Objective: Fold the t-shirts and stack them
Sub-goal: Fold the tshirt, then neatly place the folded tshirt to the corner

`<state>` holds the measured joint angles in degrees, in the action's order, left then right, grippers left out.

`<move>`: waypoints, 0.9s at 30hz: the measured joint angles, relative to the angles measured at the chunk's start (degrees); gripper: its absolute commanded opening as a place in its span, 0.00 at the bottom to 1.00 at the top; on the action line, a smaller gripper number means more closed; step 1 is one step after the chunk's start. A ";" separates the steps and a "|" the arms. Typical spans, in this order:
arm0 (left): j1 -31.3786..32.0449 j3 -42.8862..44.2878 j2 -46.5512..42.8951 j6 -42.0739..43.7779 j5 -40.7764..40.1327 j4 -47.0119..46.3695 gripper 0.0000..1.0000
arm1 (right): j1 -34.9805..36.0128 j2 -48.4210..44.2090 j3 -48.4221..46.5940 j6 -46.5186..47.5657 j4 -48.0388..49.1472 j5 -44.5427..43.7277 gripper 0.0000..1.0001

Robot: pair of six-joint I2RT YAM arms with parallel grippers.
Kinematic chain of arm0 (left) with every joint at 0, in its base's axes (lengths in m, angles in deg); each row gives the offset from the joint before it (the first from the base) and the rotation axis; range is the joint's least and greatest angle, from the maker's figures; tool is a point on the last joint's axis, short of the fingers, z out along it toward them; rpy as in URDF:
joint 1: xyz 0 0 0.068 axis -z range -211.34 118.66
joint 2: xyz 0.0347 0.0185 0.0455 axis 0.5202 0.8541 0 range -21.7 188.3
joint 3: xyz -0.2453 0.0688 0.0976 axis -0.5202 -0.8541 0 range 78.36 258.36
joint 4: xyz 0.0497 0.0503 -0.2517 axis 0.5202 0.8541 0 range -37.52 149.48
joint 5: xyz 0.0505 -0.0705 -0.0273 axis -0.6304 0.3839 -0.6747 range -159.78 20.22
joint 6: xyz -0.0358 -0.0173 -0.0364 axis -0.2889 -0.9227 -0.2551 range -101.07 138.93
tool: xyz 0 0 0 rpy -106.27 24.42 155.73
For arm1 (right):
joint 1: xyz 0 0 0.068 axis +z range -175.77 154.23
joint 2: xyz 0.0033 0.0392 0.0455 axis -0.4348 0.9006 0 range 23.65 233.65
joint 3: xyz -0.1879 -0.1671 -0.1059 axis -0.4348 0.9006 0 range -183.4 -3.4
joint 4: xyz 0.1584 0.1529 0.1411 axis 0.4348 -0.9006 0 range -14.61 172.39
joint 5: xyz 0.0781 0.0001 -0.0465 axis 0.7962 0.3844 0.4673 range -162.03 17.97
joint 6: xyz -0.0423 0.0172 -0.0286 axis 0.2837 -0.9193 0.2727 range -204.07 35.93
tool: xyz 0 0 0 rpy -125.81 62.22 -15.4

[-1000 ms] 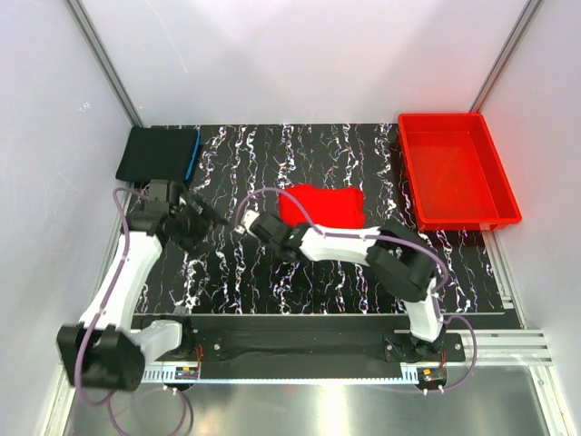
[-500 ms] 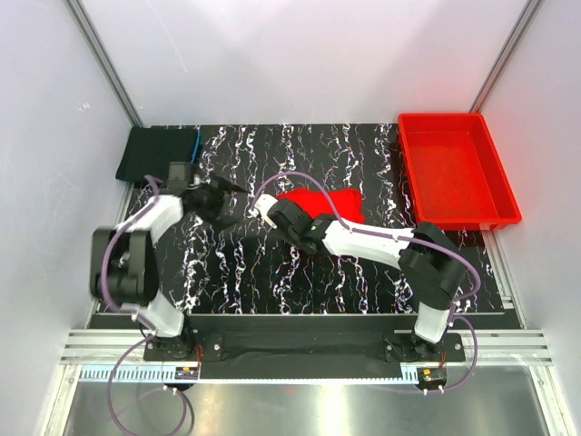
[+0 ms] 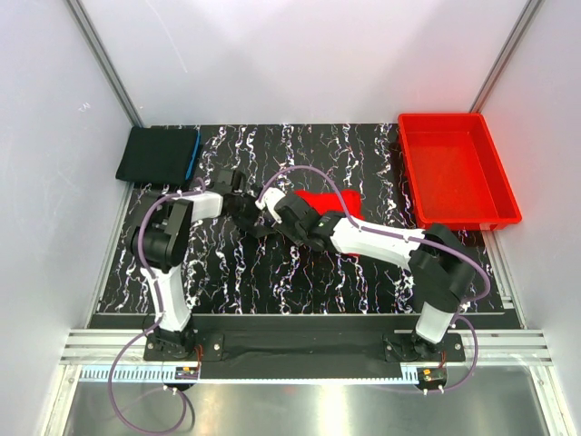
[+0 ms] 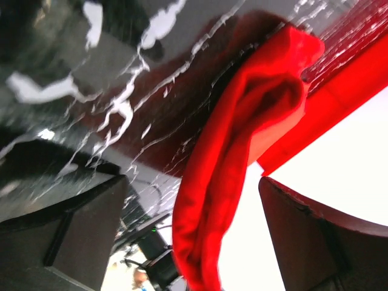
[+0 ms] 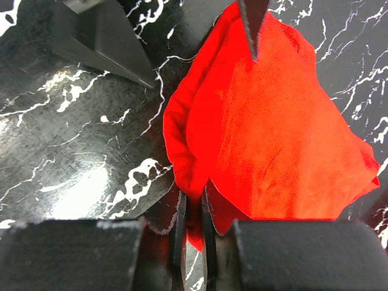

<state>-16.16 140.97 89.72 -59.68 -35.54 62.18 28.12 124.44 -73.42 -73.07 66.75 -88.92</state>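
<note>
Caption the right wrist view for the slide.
Right pincer pinches red t-shirt at its near edge; open left pincer straddles the far end.

Left arm (image 3: 169, 298) and right arm (image 3: 377, 242): white, rounded link shells between black joint housings. Purple cables (image 3: 292, 170) looped from black bases (image 3: 414, 346) along each arm. Left end effector (image 4: 194, 239): broad, matte dark fingers (image 4: 70, 242). Right end effector (image 5: 193, 221): thin black blades on blocky black mounts.
</note>
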 measured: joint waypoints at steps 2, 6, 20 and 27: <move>0.26 0.44 0.94 -1.62 0.59 -1.16 0.96 | 0.00 -0.04 0.00 -0.48 -0.02 0.50 0.00; 0.83 3.21 3.37 -3.10 0.57 -2.51 0.92 | -0.02 -0.20 0.76 -1.27 0.22 1.14 0.00; 1.49 9.66 8.94 -2.19 1.14 -2.84 0.57 | -1.25 -1.95 1.84 -3.28 0.79 2.43 0.00; 1.42 13.68 12.02 4.24 0.24 1.40 0.00 | -1.62 -1.95 1.84 -4.72 0.72 4.17 0.48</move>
<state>-14.74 154.65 101.74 -55.44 -35.30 63.57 26.50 122.50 -71.58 -77.79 67.48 -84.74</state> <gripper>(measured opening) 0.088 0.230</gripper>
